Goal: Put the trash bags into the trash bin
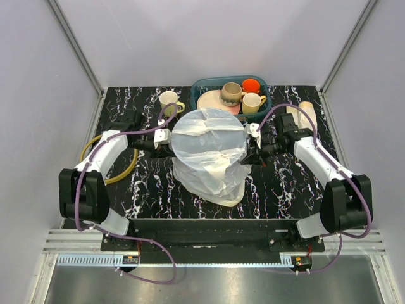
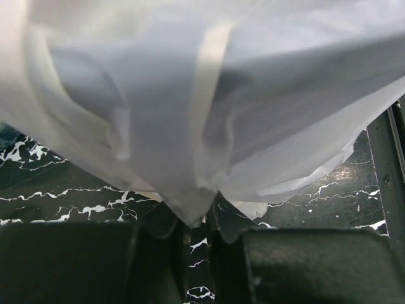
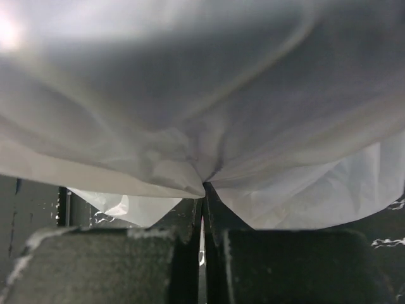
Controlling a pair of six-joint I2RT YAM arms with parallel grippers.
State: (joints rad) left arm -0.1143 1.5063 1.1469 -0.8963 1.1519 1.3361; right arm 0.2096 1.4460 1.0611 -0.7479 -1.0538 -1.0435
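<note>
A large translucent cream-white trash bag [image 1: 209, 155] billows in the middle of the table, its top stretched round and its lower end trailing toward the front edge. My left gripper [image 1: 169, 142] is at its left side, shut on a fold of the film [image 2: 190, 209]. At the bag's right side my right gripper [image 1: 252, 147] is also shut, with film [image 3: 190, 171] pinched at its tips. The bag fills both wrist views. A small pale bundle [image 1: 305, 109] lies at the back right. The trash bin is hidden.
A teal basket [image 1: 266, 88] at the back holds a cream plate [image 1: 209, 100] and three mugs. A cream mug [image 1: 169, 100] stands to its left. A yellow ring [image 1: 95, 142] lies under the left arm. Walls close in on both sides.
</note>
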